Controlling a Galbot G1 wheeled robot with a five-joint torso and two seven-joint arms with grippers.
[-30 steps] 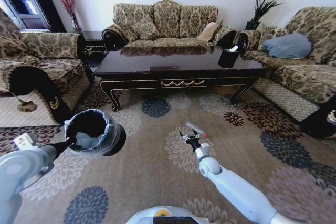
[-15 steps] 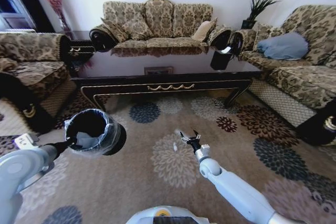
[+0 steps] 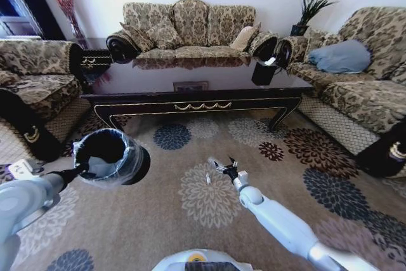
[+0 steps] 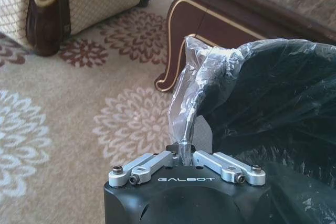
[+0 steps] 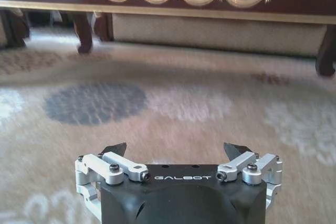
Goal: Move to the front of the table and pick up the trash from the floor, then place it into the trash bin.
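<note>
Before the table (image 3: 190,96), my left pincer (image 4: 185,157) pinches the trash bin's (image 3: 109,157) bag rim to carry it; my right pincer (image 3: 223,167) hangs spread above the carpet, ready for the small clear piece of trash (image 3: 207,178) beside it.

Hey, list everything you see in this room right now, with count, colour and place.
table: one, dark brown, gold trim, centre.
trash bin: one, black, clear liner, held at the left gripper.
trash: two small pieces, one clear and one white, on the carpet beside the right gripper.
sofas: three, patterned beige, around the table.
black box: one, on the table.
potted plant: one, green, back right.
left gripper: shut on the bin's liner.
right gripper: open, above the carpet.
</note>
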